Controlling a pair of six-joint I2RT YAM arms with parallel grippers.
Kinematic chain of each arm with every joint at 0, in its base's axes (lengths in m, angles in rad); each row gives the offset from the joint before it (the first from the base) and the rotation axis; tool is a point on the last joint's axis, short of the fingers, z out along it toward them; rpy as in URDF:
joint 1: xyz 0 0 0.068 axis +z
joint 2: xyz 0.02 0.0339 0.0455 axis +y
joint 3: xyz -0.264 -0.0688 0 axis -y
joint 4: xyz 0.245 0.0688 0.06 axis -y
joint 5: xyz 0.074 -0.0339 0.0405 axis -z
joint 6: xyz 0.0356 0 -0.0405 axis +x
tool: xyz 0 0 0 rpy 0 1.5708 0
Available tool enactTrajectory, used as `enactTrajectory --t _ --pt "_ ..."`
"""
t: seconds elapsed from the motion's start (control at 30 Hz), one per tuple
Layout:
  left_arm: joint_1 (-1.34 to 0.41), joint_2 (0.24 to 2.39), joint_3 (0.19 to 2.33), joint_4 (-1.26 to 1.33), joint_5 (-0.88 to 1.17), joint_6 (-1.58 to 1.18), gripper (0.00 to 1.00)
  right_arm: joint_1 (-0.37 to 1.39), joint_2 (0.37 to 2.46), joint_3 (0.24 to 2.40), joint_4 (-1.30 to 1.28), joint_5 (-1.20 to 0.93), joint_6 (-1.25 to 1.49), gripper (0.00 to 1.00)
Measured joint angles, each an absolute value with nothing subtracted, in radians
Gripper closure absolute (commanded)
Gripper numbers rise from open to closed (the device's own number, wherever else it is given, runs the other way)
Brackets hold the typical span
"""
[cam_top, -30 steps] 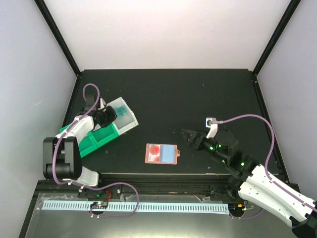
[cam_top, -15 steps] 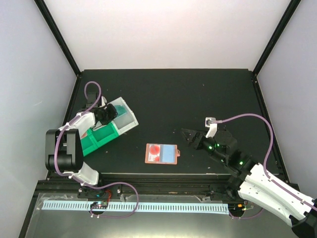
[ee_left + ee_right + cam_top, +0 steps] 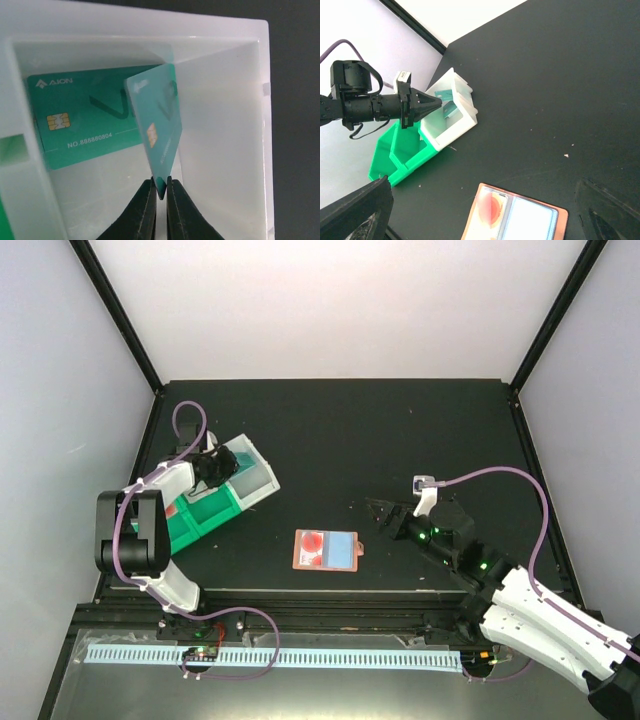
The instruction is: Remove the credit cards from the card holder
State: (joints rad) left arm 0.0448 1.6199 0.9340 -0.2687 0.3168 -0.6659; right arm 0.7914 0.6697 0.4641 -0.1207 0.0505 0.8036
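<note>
Teal credit card [image 3: 160,115], corner in tight left pincer [image 3: 161,183], arm outstretched into white tray [image 3: 225,125]; right pincer [image 3: 376,517] agape.

Smooth plastic cards [image 3: 85,125], matt table [image 3: 400,430]

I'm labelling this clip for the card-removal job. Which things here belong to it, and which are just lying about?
Belongs to the job: wallet, its red-marked card and pale blue card; tilted teal card pinched by the left claw; flat teal card behind it; open right claw; green-and-white tray for the cards.
Lying about: slotted white strip at the near edge.
</note>
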Motion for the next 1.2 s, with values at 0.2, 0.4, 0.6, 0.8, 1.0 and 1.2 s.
enactTrajectory --t 0.2,0.4,0.6,0.8,1.0,1.2 --pt "0.045 1.634 0.947 -0.259 0.315 -0.666 0.87 0.791 0.684 0.467 -0.120 0.056 0.789 0.00" --pt "0.045 1.637 0.955 -0.262 0.301 -0.665 0.84 0.791 0.688 0.469 -0.120 0.066 0.783 0.00" --pt "0.045 1.638 0.969 -0.269 0.276 -0.660 0.80 0.791 0.688 0.471 -0.120 0.070 0.779 0.00" --pt "0.045 1.638 0.987 -0.289 0.255 -0.649 0.75 0.790 0.688 0.471 -0.120 0.070 0.778 0.00" --pt "0.045 1.638 0.999 -0.303 0.236 -0.640 0.70 0.790 0.688 0.471 -0.121 0.069 0.770 0.00" --pt "0.045 1.632 1.013 -0.324 0.224 -0.630 0.61 0.790 0.688 0.471 -0.121 0.066 0.767 0.00"
